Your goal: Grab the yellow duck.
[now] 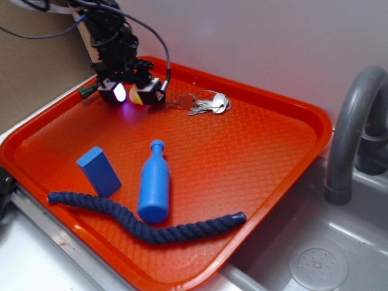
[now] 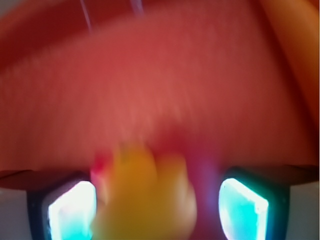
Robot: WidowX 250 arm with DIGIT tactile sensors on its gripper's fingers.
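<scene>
In the exterior view, the gripper (image 1: 131, 92) was seen lowered at the far left corner of a red plastic tray (image 1: 260, 151) with a woven-textured floor. The yellow duck (image 1: 137, 96), a tiny rounded rubber toy, sat between the two lit fingers, which stood apart on either side of it. The approach was judged done and the closing step in hand; a squeeze and a lift would be called for next. A bunch of metal keys (image 1: 208, 103) lay just beside. Nearer the camera lay a blue block (image 1: 99, 170), a smooth blue bottle (image 1: 154, 185) on its side and a twisted navy rope (image 1: 145, 220).

In the wrist view, badly blurred, the duck's soft yellow body (image 2: 147, 197) was seen between the glowing fingers (image 2: 72, 210), with visible gaps, so nothing was gripped yet.
</scene>
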